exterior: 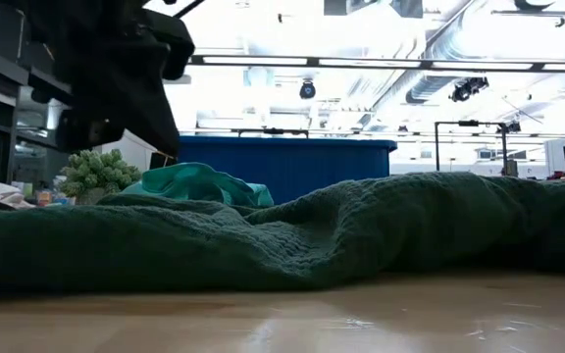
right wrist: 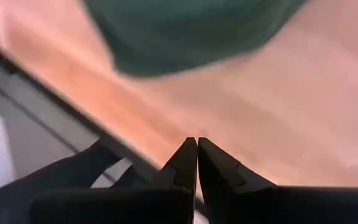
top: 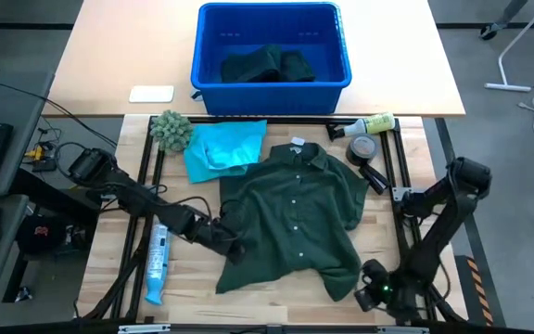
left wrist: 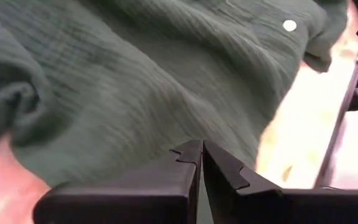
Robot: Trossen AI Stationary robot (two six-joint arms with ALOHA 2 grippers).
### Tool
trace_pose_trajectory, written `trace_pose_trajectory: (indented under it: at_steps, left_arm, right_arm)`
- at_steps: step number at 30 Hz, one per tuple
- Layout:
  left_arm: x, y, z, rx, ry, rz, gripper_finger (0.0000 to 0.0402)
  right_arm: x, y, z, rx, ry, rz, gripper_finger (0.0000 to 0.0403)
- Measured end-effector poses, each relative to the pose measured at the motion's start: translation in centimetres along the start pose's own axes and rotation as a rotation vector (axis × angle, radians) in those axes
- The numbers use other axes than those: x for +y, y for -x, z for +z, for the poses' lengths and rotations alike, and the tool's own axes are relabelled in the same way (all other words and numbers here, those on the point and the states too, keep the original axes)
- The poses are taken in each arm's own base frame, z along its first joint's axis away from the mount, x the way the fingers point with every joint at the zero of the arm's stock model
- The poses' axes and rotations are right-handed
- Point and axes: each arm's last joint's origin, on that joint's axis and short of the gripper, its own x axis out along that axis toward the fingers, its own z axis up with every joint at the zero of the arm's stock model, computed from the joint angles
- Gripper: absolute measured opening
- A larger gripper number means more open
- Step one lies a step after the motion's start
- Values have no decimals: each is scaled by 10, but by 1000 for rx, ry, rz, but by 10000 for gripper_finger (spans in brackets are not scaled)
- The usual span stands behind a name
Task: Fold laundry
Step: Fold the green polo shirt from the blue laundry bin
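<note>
On wooden table (top: 276, 297), green shirt (top: 295, 218)

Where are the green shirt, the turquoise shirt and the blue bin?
green shirt (top: 295, 218), high view, middle of its buttoned front
turquoise shirt (top: 222, 148), high view, centre of the cloth
blue bin (top: 272, 11), high view, far rim
</note>
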Motion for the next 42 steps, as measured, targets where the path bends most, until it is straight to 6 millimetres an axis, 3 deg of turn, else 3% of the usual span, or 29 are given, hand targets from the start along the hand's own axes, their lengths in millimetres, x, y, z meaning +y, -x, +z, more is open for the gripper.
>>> trace_pose_trajectory:
  at_steps: [5, 10, 14, 18, 20, 23, 25, 32, 35, 40, 42]
  left_arm:
    - [2, -4, 14, -12, -54, 52, 0]
    - [-11, -11, 30, 4, -159, 32, 0]
    - [-23, -20, 31, 68, -323, 70, 0]
    - [-29, -30, 28, 112, -386, 111, 0]
    - [-33, -34, 25, 128, -380, 98, 0]
    - [-37, -37, 22, 144, -358, 85, 0]
    - [-40, -37, 19, 150, -354, 74, 0]
    - [-54, -32, 8, 133, -329, 55, 0]
    - [-54, -32, 1, 129, -317, 128, 0]
    - [-45, -30, -4, 154, -210, 394, 0]
    - [-47, -31, -4, 135, -210, 386, 0]
  right_arm:
    - [2, -3, 28, -97, -56, -114, 0]
    - [23, 19, 36, -181, -5, 85, 0]
    - [51, 49, 34, -152, 178, 140, 0]
    - [89, 75, 39, -137, 514, 131, 0]
    - [104, 78, 42, -141, 721, 118, 0]
    - [116, 72, 46, -156, 1012, 96, 0]
    - [122, 67, 50, -170, 1111, 86, 0]
    - [114, 34, 73, 41, 1008, -107, 0]
    - [114, 19, 72, 63, 993, -127, 0]
    - [111, 0, 61, 38, 897, -145, 0]
    - [109, -4, 55, 27, 824, -154, 0]
